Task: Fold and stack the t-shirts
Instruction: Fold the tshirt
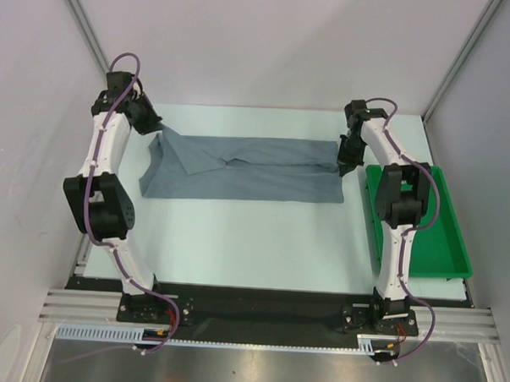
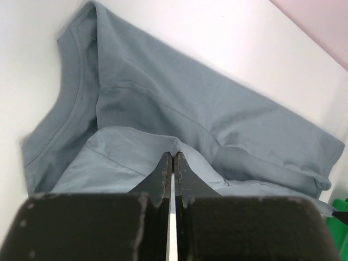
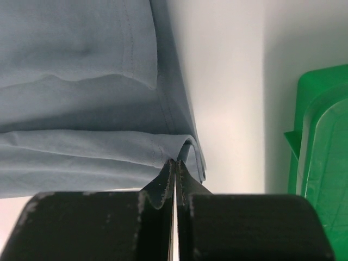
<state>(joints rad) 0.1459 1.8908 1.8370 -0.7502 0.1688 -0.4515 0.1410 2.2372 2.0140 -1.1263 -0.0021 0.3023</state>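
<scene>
The fingers of the left gripper [image 2: 172,162] are pressed together on a raised fold of the t-shirt [image 1: 239,169], and the fingers of the right gripper [image 3: 174,165] likewise pinch a doubled edge of cloth at their tips. The left arm rises from its base, elbow bent outward, and its wrist tips down over the shirt's far left corner; the right arm stands up from its base and reaches ahead to the shirt's right edge, wrist angled down. The shirt is plain slate blue-grey and lies stretched as a long band between the two pairs of fingers, its far part folded over lengthwise in soft creases. Ahead and to the left of the left fingertips the round neck shows; ahead of the right fingertips runs the stitched hem over stacked layers. A green tray [image 1: 452,250] sits to the right of the right fingers, apart from the cloth, on the pale table [image 1: 253,242].
</scene>
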